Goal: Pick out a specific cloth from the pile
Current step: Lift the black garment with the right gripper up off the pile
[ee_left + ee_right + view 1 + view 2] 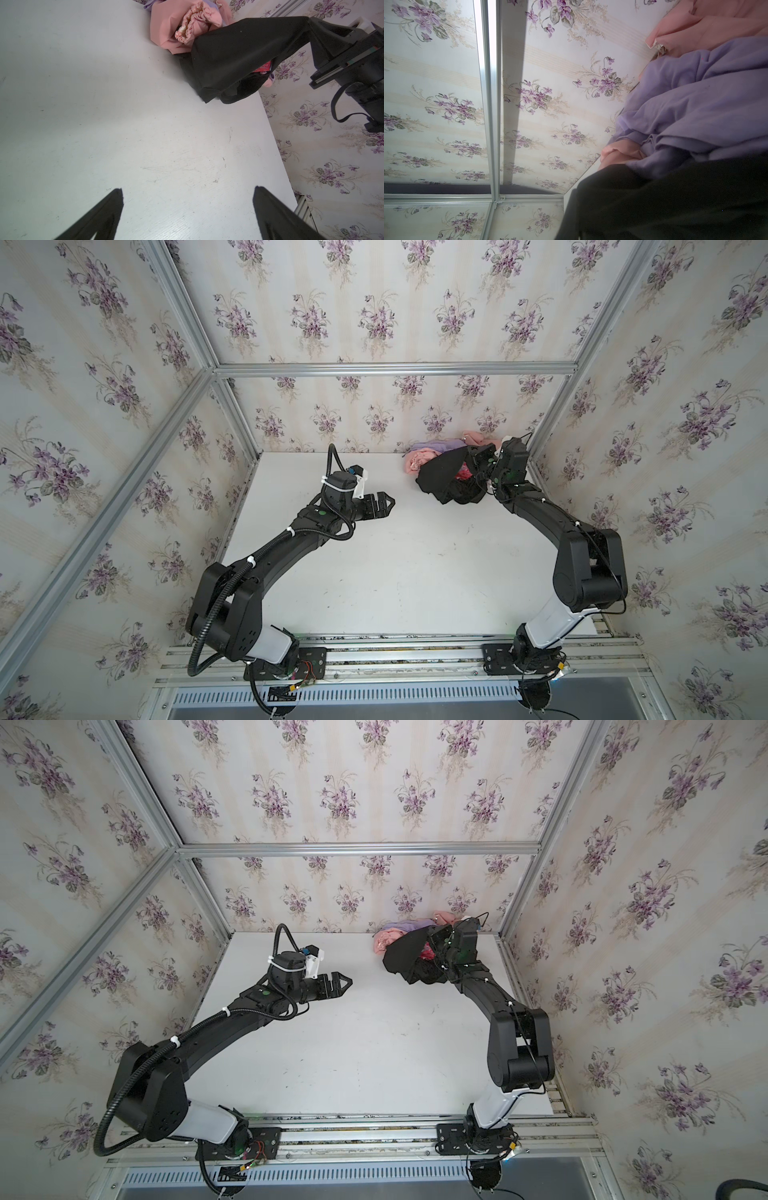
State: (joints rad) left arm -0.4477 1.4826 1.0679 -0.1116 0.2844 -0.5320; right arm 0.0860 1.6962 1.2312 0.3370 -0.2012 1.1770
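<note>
Both top views show 1 pile (446, 464) of 3 soft garments at the white desk's (374, 572) far right corner: 1 lilac-purple garment (432, 445), 1 salmon-pink garment (419, 462) and 1 plain black fabric cloth (440, 477). The right gripper (473, 460) is clamped on the black cloth's upper edge, lifting it taut while its lower folds touch the desk. The left gripper (384, 502) hovers with jaws spread wide, empty, over the middle of the desk.

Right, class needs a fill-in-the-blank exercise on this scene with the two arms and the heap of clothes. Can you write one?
1. The right claw is shut on the ____ cloth.
2. The left claw is ____ and holds nothing.
3. Beside the lilac-purple garment lies a salmon-____ garment.
4. The pile sits at the table's far ____ corner.

Missing words: black; open; pink; right
</note>
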